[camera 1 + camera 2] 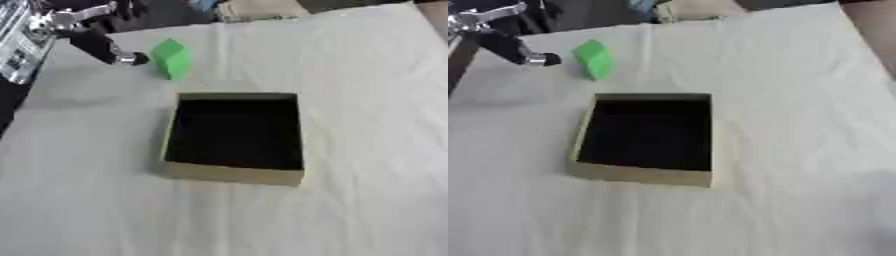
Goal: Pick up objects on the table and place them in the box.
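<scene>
A green block (pixel 171 58) stands tilted on the white cloth, just beyond the far left corner of the box. The box (pixel 234 174) is an open tan cardboard tray with a dark, empty-looking inside, in the middle of the table. My left hand (pixel 103 47) comes in from the upper left, black with silver parts. Its tip is just short of the block's left side. It neither holds the block nor touches it. My right hand shows in neither view.
The metal at the upper left is part of my left hand. A tan object (pixel 262 9) lies at the far edge. White cloth (pixel 376 125) covers the table around the box.
</scene>
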You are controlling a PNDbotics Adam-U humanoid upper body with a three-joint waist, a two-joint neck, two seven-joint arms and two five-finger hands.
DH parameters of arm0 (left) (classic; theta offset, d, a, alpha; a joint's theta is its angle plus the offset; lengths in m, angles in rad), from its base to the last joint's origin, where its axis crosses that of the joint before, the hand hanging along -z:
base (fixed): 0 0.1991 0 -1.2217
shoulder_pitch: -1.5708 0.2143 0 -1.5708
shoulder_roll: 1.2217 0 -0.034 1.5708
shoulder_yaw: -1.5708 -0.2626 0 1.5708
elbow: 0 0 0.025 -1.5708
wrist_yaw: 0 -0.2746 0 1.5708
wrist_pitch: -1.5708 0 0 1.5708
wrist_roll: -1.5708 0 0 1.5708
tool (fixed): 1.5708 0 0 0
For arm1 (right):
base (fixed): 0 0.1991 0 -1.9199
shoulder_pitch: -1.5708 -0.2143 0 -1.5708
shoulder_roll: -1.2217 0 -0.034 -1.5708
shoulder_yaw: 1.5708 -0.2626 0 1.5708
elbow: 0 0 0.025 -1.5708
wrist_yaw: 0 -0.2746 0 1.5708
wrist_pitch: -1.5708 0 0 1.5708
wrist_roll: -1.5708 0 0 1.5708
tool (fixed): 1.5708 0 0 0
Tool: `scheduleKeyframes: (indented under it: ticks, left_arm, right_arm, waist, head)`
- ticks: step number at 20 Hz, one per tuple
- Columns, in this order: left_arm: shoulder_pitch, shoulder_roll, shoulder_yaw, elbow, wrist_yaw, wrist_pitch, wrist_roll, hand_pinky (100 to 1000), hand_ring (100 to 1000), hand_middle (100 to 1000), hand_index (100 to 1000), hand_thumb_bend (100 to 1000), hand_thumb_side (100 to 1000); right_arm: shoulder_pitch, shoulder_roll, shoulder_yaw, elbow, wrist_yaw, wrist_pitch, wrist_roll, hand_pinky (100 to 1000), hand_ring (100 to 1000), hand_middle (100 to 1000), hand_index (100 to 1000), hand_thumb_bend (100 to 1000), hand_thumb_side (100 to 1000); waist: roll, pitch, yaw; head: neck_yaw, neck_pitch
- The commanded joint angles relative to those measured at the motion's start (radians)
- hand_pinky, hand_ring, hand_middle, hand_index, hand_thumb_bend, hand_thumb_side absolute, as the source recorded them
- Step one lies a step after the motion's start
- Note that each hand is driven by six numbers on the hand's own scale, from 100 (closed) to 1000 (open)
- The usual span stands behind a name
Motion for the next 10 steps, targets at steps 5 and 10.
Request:
scheduleKeyframes:
  ticks: [5, 10]
  left_arm:
    - [-0.066, -0.048, 0.041, 0.142, -0.138, 0.046, 0.043, 759, 750, 760, 934, 474, 602]
    - [-0.090, -0.092, 0.062, 0.234, -0.181, 0.090, 0.081, 756, 744, 756, 935, 451, 616]
  right_arm:
    - [-0.006, -0.029, 0.004, -0.006, -0.010, -0.002, 0.009, 806, 842, 785, 895, 100, 649]
    - [-0.008, -0.030, 0.008, -0.005, -0.013, -0.002, 0.014, 806, 840, 785, 894, 100, 650]
  waist:
    - [-0.001, -0.017, -0.011]
    - [0.000, -0.017, -0.017]
  head:
    - [-0.001, -0.013]
    - [-0.001, -0.018]
